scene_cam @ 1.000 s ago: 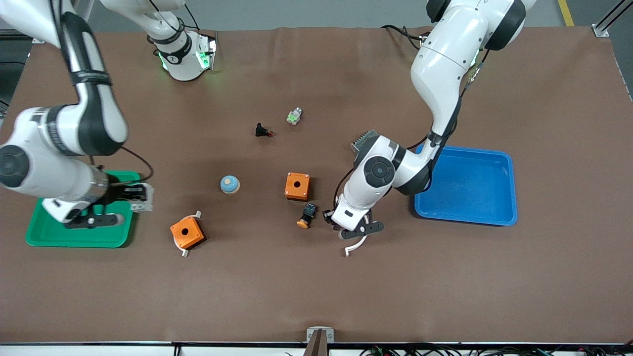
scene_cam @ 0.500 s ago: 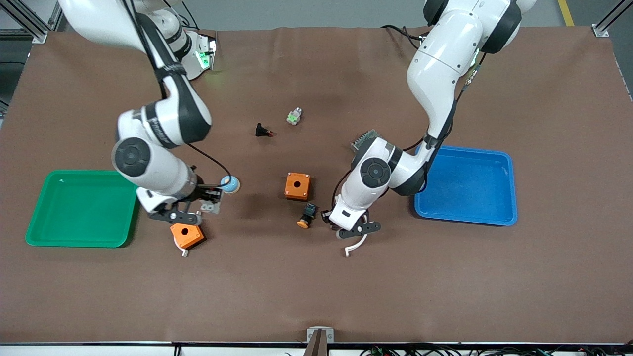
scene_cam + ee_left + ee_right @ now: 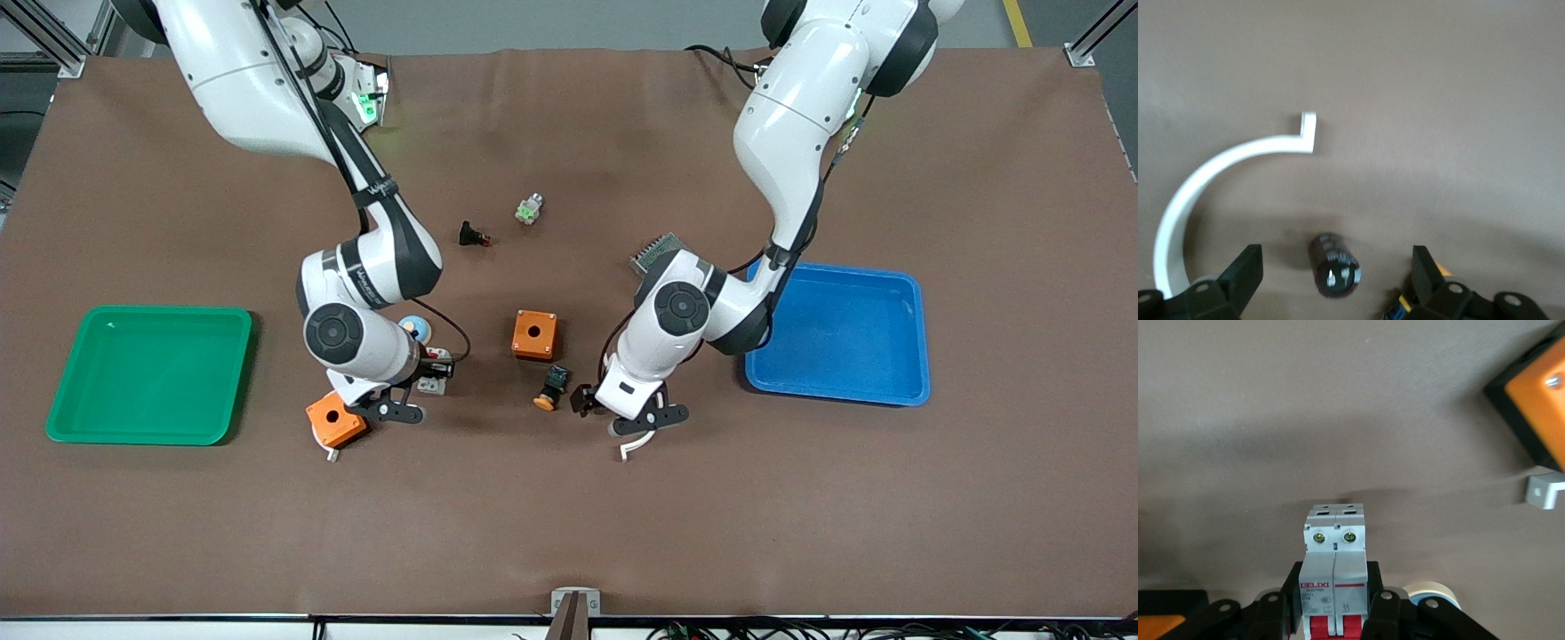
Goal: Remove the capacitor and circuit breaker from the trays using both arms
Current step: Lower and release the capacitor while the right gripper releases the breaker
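The capacitor (image 3: 1333,265), a small black cylinder with a shiny end, rests on the brown table between the open fingers of my left gripper (image 3: 1335,263). In the front view the left gripper (image 3: 637,420) is low over the table beside a white curved strip (image 3: 635,443), and its hand hides the capacitor. My right gripper (image 3: 1333,603) is shut on the breaker (image 3: 1333,573), a white-grey block with red switches at the held end. In the front view the right gripper (image 3: 389,412) is over the table beside an orange box with white tabs (image 3: 333,421).
A green tray (image 3: 62,418) lies at the right arm's end and a blue tray (image 3: 836,391) at the left arm's end. Mid-table are another orange box (image 3: 534,334), an orange-capped push-button (image 3: 551,388), a blue dome (image 3: 418,327), a black red-tipped part (image 3: 473,236), a green-white part (image 3: 529,209) and a finned block (image 3: 653,250).
My right arm has swung from over the green tray to the middle of the table with the breaker in its gripper. My left gripper has shifted slightly around the capacitor.
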{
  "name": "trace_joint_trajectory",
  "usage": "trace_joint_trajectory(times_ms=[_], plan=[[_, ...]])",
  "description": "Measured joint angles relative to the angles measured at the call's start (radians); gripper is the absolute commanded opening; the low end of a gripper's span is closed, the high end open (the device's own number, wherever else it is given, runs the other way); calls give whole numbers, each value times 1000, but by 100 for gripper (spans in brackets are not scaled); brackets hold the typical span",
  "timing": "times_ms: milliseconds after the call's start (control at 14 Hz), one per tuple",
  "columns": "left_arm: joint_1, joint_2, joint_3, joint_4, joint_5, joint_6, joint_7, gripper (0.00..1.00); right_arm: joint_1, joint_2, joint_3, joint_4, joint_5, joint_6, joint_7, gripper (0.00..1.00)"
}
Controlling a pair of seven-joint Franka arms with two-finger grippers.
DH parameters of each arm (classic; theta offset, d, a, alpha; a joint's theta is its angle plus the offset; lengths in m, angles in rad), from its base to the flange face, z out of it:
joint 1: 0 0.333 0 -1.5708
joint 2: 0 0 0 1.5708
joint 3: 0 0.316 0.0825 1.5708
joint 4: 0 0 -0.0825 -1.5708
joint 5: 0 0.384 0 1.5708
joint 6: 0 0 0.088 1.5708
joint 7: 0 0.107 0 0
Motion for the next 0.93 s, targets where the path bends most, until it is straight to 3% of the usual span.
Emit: trace_joint_trajectory(times_ms=[71,143,214,286,643,929], plan=[[2,-12,11,8,0,-7,1,100,7,10,0,4,0,0,0,14],[4,-31,20,12,7,-34,5,100,13,16,0,4,1,0,0,33],[10,-56,28,14,31,-84,8,100,17,20,0,5,1,0,1,72],[19,-85,32,15,65,-142,10,100,17,23,0,5,1,0,1,100],[72,-243,38,-16,143,-336,17,100,16,20,-14,45,1,-10,-1,100],[163,-387,41,-91,164,-426,163,100,-22,-79,-48,79,-2,-154,-76,100]])
